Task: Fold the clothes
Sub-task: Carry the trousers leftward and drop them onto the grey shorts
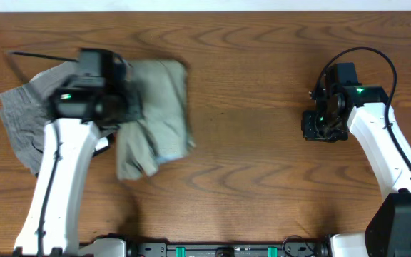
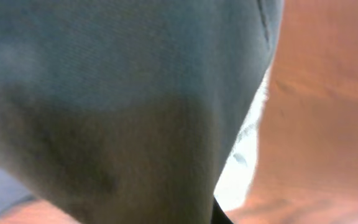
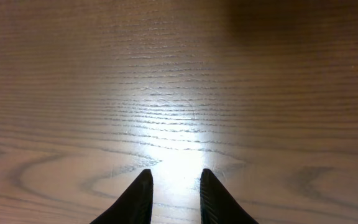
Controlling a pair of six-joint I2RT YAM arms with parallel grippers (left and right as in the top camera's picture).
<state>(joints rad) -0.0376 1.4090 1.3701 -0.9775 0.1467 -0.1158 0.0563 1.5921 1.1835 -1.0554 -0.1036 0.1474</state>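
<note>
The clothes (image 1: pixel 159 107), a pale khaki-green wrinkled garment, hang from my left gripper above the table, left of its middle, with a pale blue bit of lining at the lower right edge. My left gripper (image 1: pixel 133 100) sits at the garment's left edge, shut on the clothes. In the left wrist view the clothes (image 2: pixel 135 93) fill most of the picture and hide the fingers. Far to the right, my right gripper (image 1: pixel 325 132) hovers over bare wood. In its own view the right gripper (image 3: pixel 176 177) stands open by a small gap, with nothing between the fingers.
Darker grey shorts (image 1: pixel 23 118) lie at the far left, partly under my left arm and beside the clothes. The wooden table (image 1: pixel 262 107) stretches between the two arms. The arms' bases stand along the front edge.
</note>
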